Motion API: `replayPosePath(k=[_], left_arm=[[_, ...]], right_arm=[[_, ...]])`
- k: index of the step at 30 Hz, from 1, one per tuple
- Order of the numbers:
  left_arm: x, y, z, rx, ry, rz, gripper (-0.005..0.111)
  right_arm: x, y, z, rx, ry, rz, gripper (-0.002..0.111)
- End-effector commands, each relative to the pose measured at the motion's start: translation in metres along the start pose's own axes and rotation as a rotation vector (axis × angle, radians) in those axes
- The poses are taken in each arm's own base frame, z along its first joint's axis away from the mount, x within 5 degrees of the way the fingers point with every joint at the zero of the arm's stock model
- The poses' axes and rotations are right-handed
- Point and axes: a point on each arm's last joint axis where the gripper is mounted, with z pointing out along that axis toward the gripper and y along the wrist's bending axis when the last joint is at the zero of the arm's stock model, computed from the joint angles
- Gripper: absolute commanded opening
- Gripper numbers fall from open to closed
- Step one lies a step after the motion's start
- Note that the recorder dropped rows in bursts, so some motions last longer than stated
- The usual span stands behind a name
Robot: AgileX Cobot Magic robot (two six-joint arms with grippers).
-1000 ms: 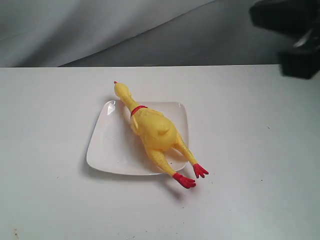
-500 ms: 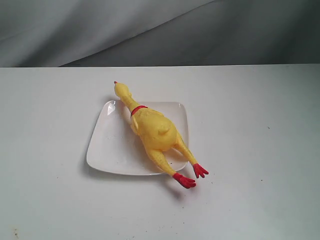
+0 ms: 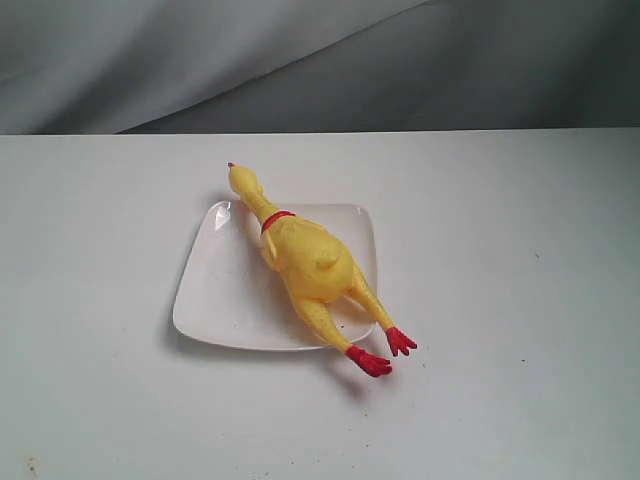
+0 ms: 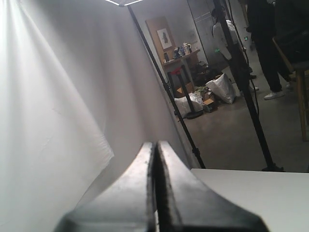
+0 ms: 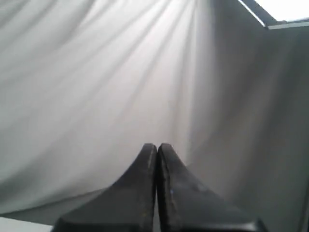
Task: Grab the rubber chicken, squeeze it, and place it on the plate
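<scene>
- The long yellow rubber toy chicken (image 3: pixel 305 265) with bumpy skin lies at a slant across the glossy white square plate (image 3: pixel 215 290), its body resting on the right half of the plate.
- Its head with the red comb tip (image 3: pixel 231 165) reaches past the plate's far rim, over the white surface (image 3: pixel 500 300).
- The red neck band (image 3: pixel 277 217) sits just inside that far rim.
- The two red feet (image 3: pixel 385 352) stick out past the near right corner of the plate and lie over the surface.
- The left part of the plate is bare.
- The plate stands near the middle of the surface, with a creased grey cloth backdrop (image 3: pixel 300 60) behind it.
- The black left fingers (image 4: pixel 140 188) are pressed together along their full length with nothing between them; in the left wrist view they point toward a white cloth (image 4: pixel 58 106) and a dark stand pole (image 4: pixel 164 87), above a corner of the surface.
- The black right fingers (image 5: pixel 137 188) are likewise closed tight on nothing, and point at folded grey cloth.
</scene>
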Motion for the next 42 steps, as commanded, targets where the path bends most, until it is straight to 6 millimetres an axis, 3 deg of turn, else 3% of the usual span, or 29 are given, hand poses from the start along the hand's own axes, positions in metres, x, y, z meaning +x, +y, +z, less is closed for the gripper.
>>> replayPosePath(k=[1, 16, 23, 42], left_arm=[[-0.002, 0.0, -0.001, 0.001, -0.006, -0.002, 0.001], [-0.002, 0.0, -0.001, 0.001, -0.006, -0.002, 0.001], [-0.002, 0.0, -0.001, 0.001, -0.006, -0.002, 0.001], [-0.002, 0.0, -0.001, 0.001, -0.006, -0.002, 0.001]], right_arm=[[0.039, 0.002, 0.007, 0.104, 0.112, -0.003, 0.0], [0.178, 0.002, 0.017, 0.183, 0.28, 0.167, 0.0], [0.221, 0.002, 0.014, 0.196, 0.378, 0.078, 0.0], [0.239, 0.004, 0.008, 0.184, 0.523, 0.073, 0.0]])
